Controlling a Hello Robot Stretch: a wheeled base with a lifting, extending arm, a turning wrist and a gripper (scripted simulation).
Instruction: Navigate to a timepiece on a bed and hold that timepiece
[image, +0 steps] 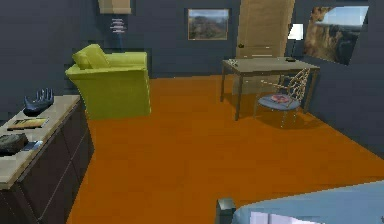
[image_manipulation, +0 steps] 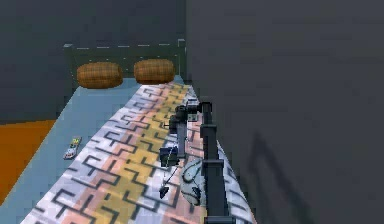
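A bed (image_manipulation: 115, 150) with a patterned blanket runs up the arm side view to a dark headboard. My arm rises along its right side. The gripper (image_manipulation: 168, 168) reaches left and down over the blanket. A small grey rounded thing (image_manipulation: 191, 181) lies right by the fingers; its shape is too vague to call a timepiece. With the blanket behind the fingers, I cannot tell whether the gripper holds anything. A tiny pale object (image_manipulation: 72, 152) lies on the blue sheet near the bed's left edge. A corner of the bed (image: 310, 206) sits at the forward view's bottom right.
Two round brown cushions (image_manipulation: 99, 74) (image_manipulation: 154, 70) rest at the headboard. A dark wall stands right of the bed. Ahead are orange floor (image: 200, 150), a yellow-green armchair (image: 110, 82), a dark dresser (image: 40, 155) with small items, a desk (image: 268, 72) with a chair (image: 283, 100), and a door (image: 265, 28).
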